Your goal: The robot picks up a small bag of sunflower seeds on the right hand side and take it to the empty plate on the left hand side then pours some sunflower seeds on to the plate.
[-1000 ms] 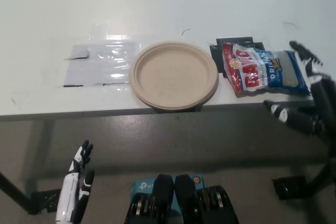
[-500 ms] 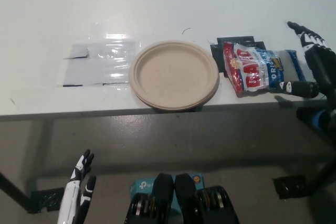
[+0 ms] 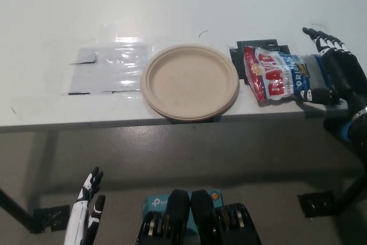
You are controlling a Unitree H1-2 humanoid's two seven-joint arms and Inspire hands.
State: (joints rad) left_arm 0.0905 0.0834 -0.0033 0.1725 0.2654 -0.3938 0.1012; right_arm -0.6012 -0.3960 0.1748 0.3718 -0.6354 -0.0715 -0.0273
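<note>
The bag of sunflower seeds [image 3: 285,75] is lying flat on the white bench [image 3: 183,4], near the front edge on the right side, its red and white end pointing toward the plate and its blue end pointing toward the right. It is sitting partly over a black patch [image 3: 253,49] that is showing behind and beside it. The black right hand [image 3: 332,72] is hovering over the blue end of the bag with its fingers [image 3: 319,35] spread wide and apart, one of them reaching along the far side of the bag and another curling in at the near side; it is not closed on the bag, and whether it is touching the wrapper cannot be told. Just beside the bag, to the left, the empty tan plate [image 3: 190,81] is resting close to the front edge of the bench, apart from the bag. Farther left a sheet of clear plastic [image 3: 106,68] is lying flat on the surface, catching the light. The white left hand [image 3: 85,215] is at the lower left, at about the height of the bench top, its fingers loosely apart and holding nothing.
</note>
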